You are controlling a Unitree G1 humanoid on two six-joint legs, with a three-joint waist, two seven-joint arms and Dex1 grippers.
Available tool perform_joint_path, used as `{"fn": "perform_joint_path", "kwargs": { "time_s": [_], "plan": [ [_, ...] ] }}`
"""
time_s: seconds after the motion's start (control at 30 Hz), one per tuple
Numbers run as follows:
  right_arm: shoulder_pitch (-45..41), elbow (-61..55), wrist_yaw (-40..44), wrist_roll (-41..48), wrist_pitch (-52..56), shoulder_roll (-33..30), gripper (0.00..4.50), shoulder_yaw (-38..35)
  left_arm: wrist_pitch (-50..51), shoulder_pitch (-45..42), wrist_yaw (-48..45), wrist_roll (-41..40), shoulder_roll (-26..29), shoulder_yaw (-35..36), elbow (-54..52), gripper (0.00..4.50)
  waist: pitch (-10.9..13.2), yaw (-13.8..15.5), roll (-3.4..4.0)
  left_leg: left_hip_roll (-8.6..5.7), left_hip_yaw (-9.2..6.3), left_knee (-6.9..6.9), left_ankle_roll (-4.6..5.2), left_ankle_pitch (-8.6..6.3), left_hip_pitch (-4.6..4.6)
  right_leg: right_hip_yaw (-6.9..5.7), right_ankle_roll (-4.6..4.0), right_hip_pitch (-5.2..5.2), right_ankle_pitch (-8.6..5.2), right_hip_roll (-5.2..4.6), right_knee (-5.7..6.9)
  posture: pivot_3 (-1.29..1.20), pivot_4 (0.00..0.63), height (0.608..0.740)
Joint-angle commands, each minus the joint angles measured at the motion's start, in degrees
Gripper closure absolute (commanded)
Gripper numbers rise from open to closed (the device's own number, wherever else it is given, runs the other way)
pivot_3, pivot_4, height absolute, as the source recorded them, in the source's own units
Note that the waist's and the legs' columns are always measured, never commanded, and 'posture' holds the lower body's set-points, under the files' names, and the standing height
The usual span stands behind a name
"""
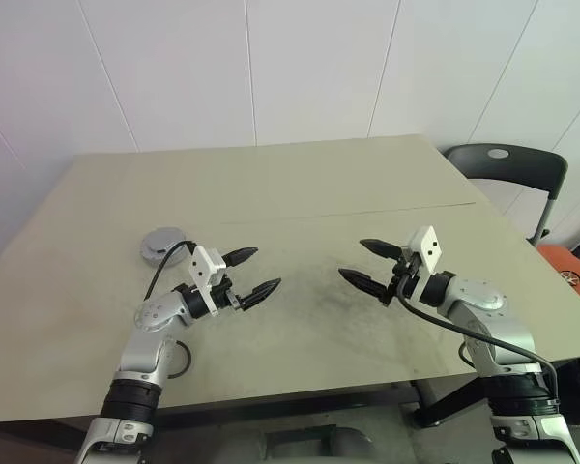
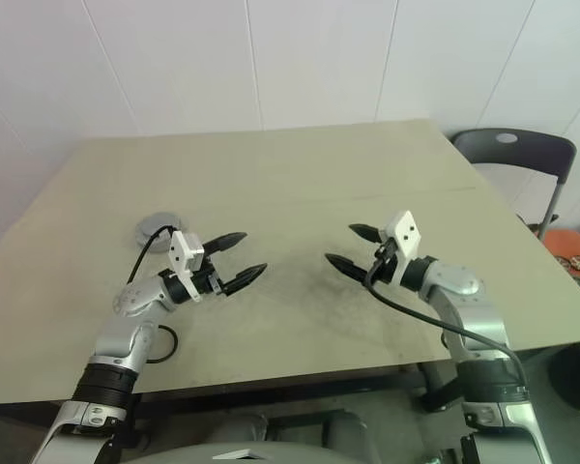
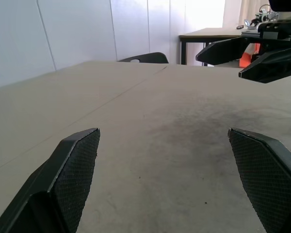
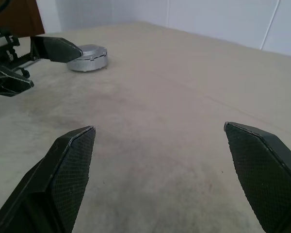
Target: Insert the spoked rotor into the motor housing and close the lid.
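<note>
A round silver-grey metal piece, the motor housing (image 1: 162, 244), sits on the table's left part; a grey disc with a raised centre, the lid (image 4: 89, 50), lies on top of it. Round spoked parts like the rotor are in view on the orange object beside the table's right edge. My left gripper (image 1: 267, 268) hovers open just right of the housing, pointing toward the table's middle, nothing between its fingers. My right gripper (image 1: 352, 258) faces it, also open and empty. A bare strip of table separates the two sets of fingertips. In the right wrist view the housing (image 4: 88, 59) lies behind the left gripper (image 4: 56, 67).
The beige table (image 1: 309, 193) has a dark smudged patch (image 1: 314, 300) between the grippers. A black chair (image 1: 507, 169) stands off the far right corner, an orange object (image 1: 572, 273) beside the right edge. A black cable (image 1: 181, 360) loops by my left arm.
</note>
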Motion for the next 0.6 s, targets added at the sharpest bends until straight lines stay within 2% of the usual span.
{"fn": "perform_joint_path", "kwargs": {
  "time_s": [0.03,0.6],
  "plan": [
    [-1.3,-0.8,0.3,0.1,-1.4,-0.6,0.05,-0.2,0.1,-1.2,0.5,0.2,-0.1,-0.7,-2.5,0.00,0.0,0.0,0.00,0.00,0.00,0.00,0.00,0.00,0.00,0.00,0.00,0.00,0.00,0.00,0.00,0.00,0.000,0.740],
    [-1.3,-0.6,0.6,-0.3,-1.9,-0.5,0.05,0.1,1.7,-1.3,1.4,0.2,0.5,-1.2,-4.1,0.00,0.0,0.0,0.00,0.00,0.00,-0.01,0.00,0.00,0.00,0.00,0.00,0.00,0.00,0.00,-0.01,0.00,0.000,0.740]
  ]
}}
